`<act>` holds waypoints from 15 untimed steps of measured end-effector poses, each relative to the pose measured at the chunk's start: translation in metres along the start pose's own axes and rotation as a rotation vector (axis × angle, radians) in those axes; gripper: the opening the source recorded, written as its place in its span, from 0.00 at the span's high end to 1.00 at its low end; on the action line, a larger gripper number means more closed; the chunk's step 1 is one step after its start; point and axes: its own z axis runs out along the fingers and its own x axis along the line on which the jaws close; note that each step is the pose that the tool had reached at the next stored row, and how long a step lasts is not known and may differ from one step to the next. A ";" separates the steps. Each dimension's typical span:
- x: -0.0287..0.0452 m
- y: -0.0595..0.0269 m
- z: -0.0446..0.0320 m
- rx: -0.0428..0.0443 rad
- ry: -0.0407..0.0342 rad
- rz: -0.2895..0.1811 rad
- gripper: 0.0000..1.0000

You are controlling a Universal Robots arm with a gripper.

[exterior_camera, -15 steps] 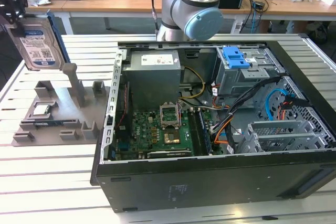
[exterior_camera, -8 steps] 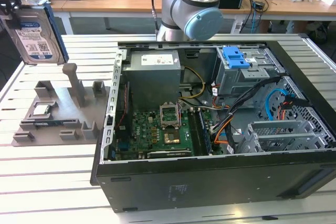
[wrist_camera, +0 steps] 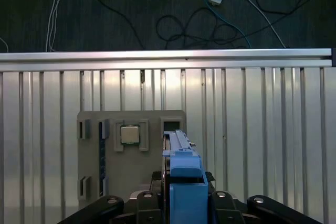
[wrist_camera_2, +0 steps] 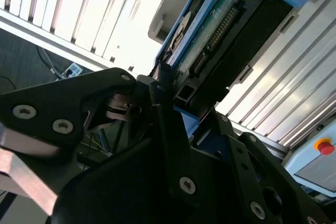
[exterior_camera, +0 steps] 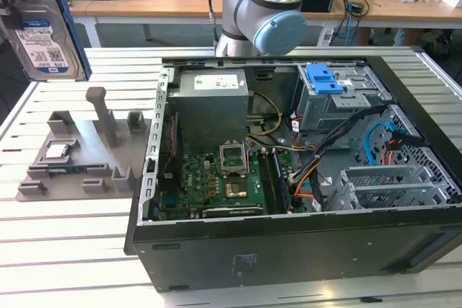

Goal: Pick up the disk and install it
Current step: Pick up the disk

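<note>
The disk (exterior_camera: 47, 34), a silver drive with a white-and-blue label in a blue carrier frame, hangs upright in the air at the exterior view's far left, above the grey fixture (exterior_camera: 79, 156). My gripper (wrist_camera_2: 163, 93) is shut on it, black fingers (wrist_camera_2: 168, 129) clamping one end. In the first wrist view the disk (wrist_camera: 181, 161) is seen edge-on, rising from the gripper (wrist_camera: 181, 205) over the fixture (wrist_camera: 131, 171). In the second wrist view the disk (wrist_camera_2: 220, 30) shows its circuit-board side.
The open computer case (exterior_camera: 289, 142) lies at the exterior view's right, with a blue bracket (exterior_camera: 323, 77) in its drive bay. A square processor chip (exterior_camera: 56, 151) sits in the fixture. The arm (exterior_camera: 263, 12) rises behind the case. The slatted table (wrist_camera: 262, 129) surrounds everything.
</note>
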 end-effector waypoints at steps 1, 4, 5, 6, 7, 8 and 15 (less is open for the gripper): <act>0.0000 0.0001 -0.0018 0.0000 0.0000 0.000 0.63; 0.0000 0.0003 -0.0096 0.0000 0.0000 0.000 0.63; 0.0000 0.0004 -0.0115 0.0000 0.0001 0.000 0.63; 0.0000 0.0005 -0.0136 -0.0001 0.0001 0.000 0.63; 0.0000 0.0005 -0.0157 0.0000 0.0000 0.000 0.63; 0.0000 0.0006 -0.0178 0.0000 0.0000 0.000 0.63; 0.0000 0.0013 -0.0358 0.0000 0.0000 0.000 0.63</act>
